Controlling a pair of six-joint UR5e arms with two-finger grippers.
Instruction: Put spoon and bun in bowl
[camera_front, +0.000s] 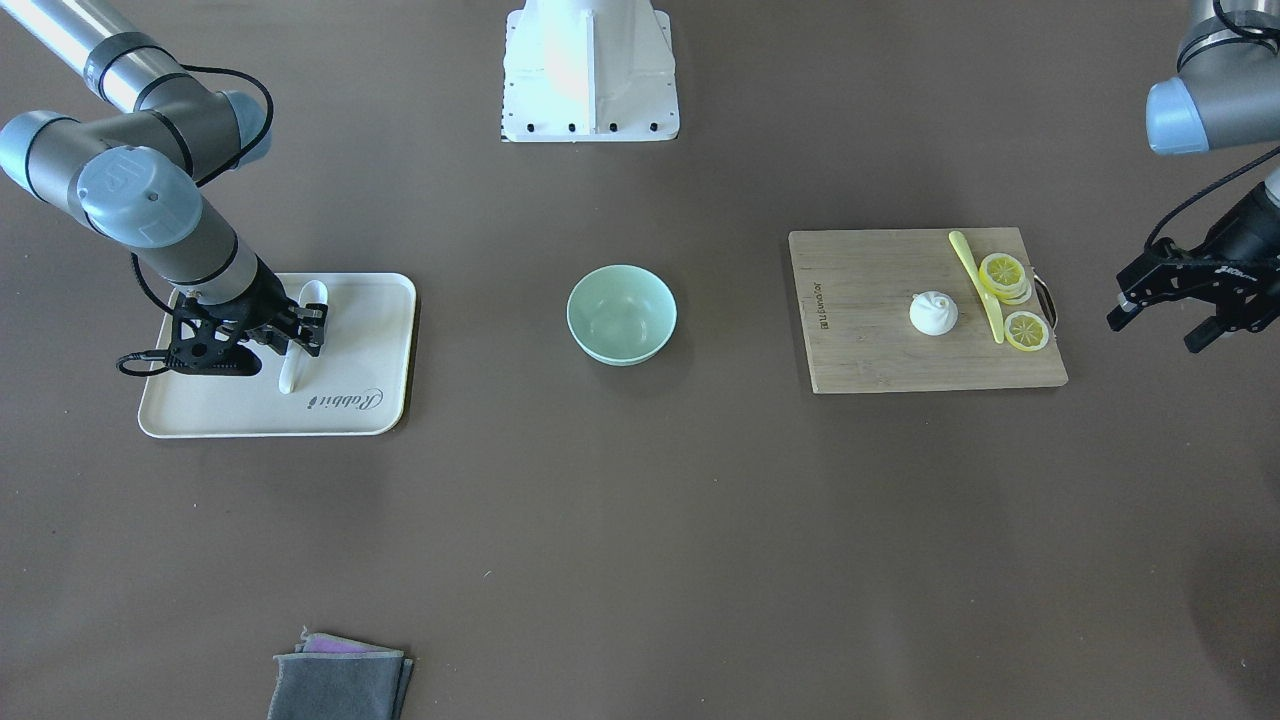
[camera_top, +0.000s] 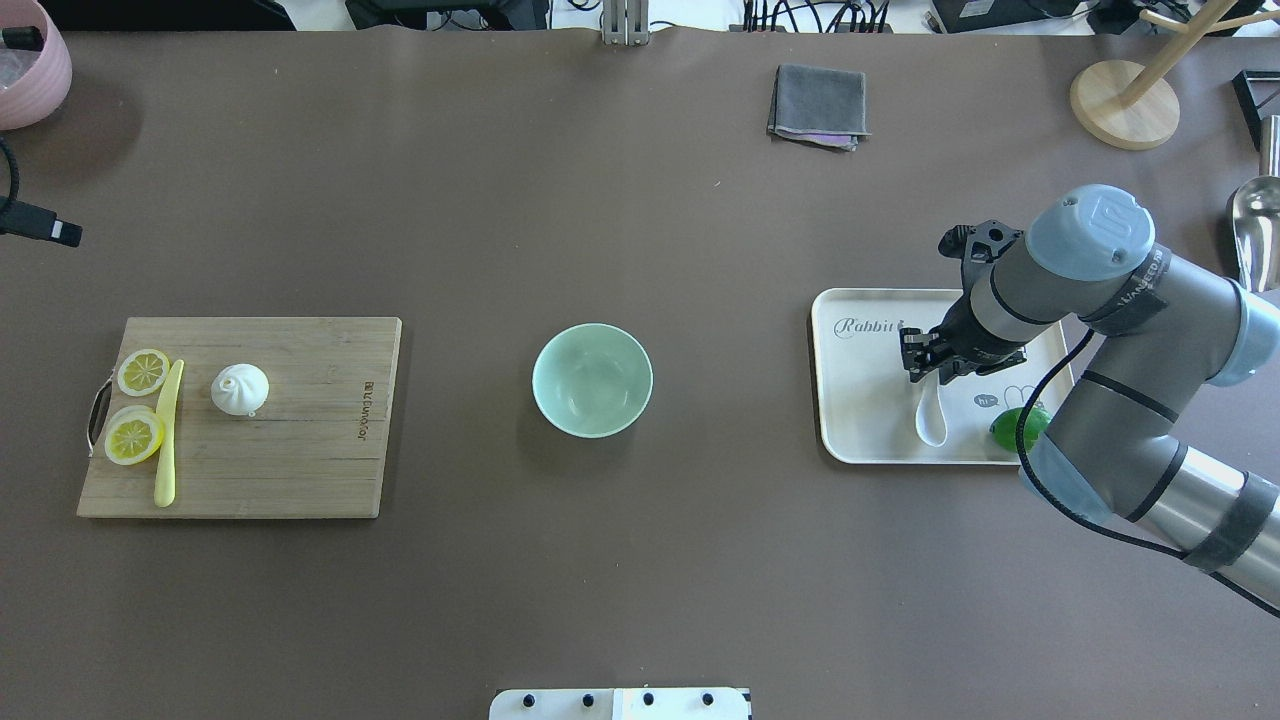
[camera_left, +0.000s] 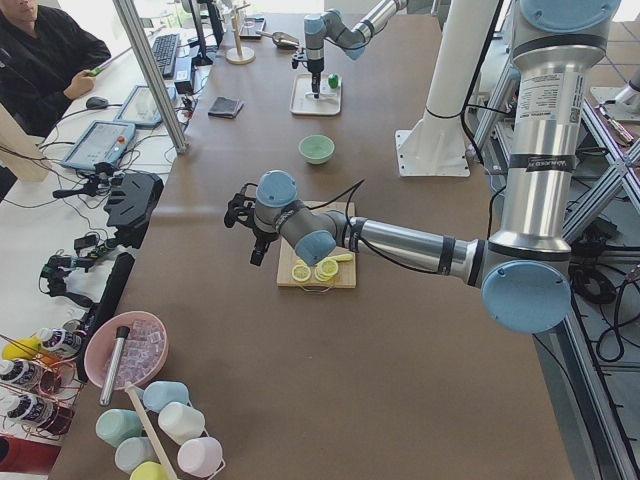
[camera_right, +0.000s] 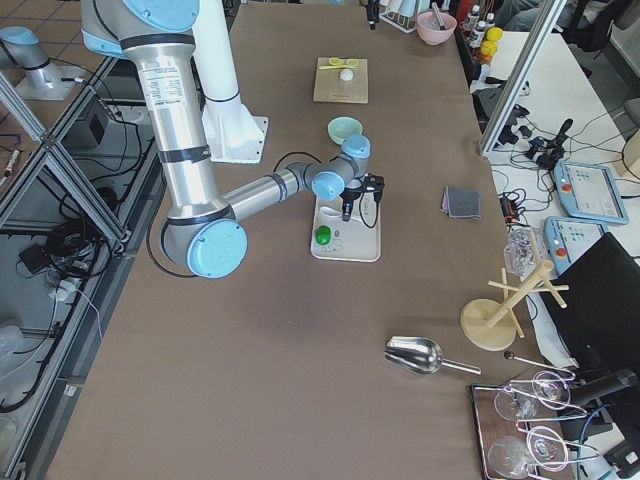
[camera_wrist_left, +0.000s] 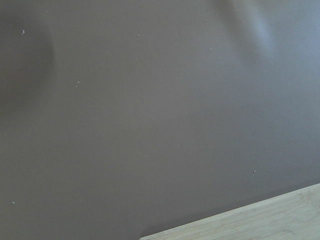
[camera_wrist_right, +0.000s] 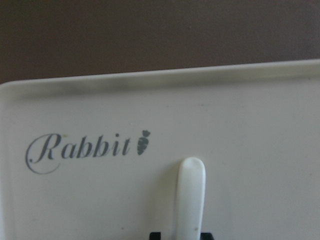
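Observation:
The white spoon (camera_front: 312, 294) lies on a cream tray (camera_front: 360, 340) on the robot's right side. My right gripper (camera_front: 305, 330) is down on the tray, its fingers closed in on the spoon's handle; the right wrist view shows the handle (camera_wrist_right: 190, 195) between the two tips. The mint-green bowl (camera_front: 621, 313) stands empty at the table's middle. The white bun (camera_front: 933, 314) sits on a wooden cutting board (camera_front: 870, 330) on the robot's left. My left gripper (camera_front: 1180, 320) is open and empty, hovering beyond the board's outer end.
A pale yellow knife (camera_front: 975, 275) and lemon slices (camera_front: 1003, 273) lie on the board beside the bun. A green object (camera_top: 1010, 425) sits on the tray near the spoon. A folded grey cloth (camera_top: 818, 105) lies at the far edge. The robot base (camera_front: 590, 70) stands behind the bowl.

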